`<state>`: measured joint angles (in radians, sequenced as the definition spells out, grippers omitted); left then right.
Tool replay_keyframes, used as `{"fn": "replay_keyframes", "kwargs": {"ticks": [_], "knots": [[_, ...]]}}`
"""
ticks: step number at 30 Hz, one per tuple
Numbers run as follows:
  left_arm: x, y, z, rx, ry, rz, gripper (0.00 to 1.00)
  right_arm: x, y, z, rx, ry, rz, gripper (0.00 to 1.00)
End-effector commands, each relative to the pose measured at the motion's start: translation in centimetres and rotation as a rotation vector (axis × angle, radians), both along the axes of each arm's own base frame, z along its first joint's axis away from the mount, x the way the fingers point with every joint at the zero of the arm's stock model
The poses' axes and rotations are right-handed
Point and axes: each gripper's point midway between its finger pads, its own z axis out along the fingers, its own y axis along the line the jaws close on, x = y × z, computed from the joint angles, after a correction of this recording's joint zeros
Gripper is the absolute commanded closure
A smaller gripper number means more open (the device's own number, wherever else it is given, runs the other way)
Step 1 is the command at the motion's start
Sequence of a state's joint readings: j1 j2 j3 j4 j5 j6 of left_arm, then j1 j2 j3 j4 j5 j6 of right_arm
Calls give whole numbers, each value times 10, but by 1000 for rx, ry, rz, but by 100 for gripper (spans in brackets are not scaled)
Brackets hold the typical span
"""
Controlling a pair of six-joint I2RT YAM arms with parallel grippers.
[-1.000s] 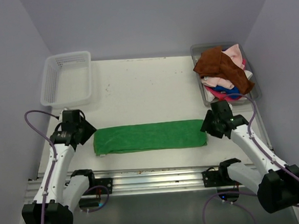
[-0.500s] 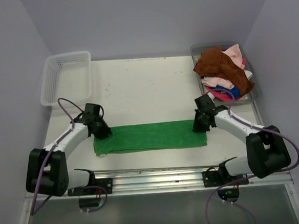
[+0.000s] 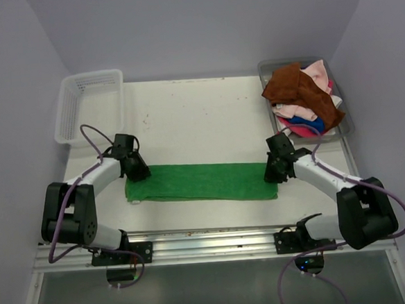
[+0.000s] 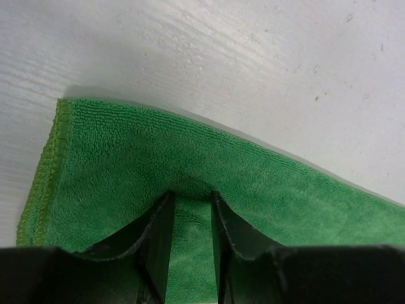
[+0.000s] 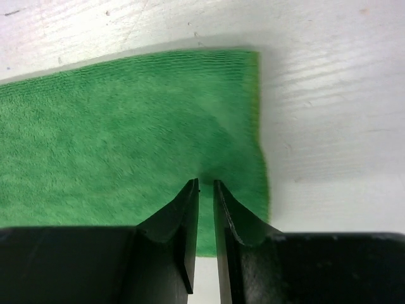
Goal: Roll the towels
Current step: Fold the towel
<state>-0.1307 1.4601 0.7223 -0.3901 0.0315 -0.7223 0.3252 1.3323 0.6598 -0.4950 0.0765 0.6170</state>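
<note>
I see the right gripper (image 5: pixel 205 189) with its two fingers drawn nearly together, over the green towel (image 5: pixel 114 126) close to its short end. The cloth puckers at the fingertips. The towel lies on the white table (image 5: pixel 329 95).

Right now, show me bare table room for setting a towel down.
Bare: the table stretch behind the green towel, between the white mesh basket and the grey tray; a narrow strip before it. Crowded: the tray's heaped towels, and the towel's ends, under the left gripper and right gripper.
</note>
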Motion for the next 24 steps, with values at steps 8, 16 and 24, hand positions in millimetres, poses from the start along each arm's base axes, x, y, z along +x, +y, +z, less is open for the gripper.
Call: {"fn": "replay_keyframes", "kwargs": {"ticks": [8,16,24], "knots": [[-4,13,24,101,-102,-78,60,3,-36,35,-102,-117,-43,54],[-16,34,8,177,-36,23,61,5,-19,9,-38,-48,8,50],[-26,33,-23,148,27,37,65,2,-13,-12,-14,-3,8,61]]}}
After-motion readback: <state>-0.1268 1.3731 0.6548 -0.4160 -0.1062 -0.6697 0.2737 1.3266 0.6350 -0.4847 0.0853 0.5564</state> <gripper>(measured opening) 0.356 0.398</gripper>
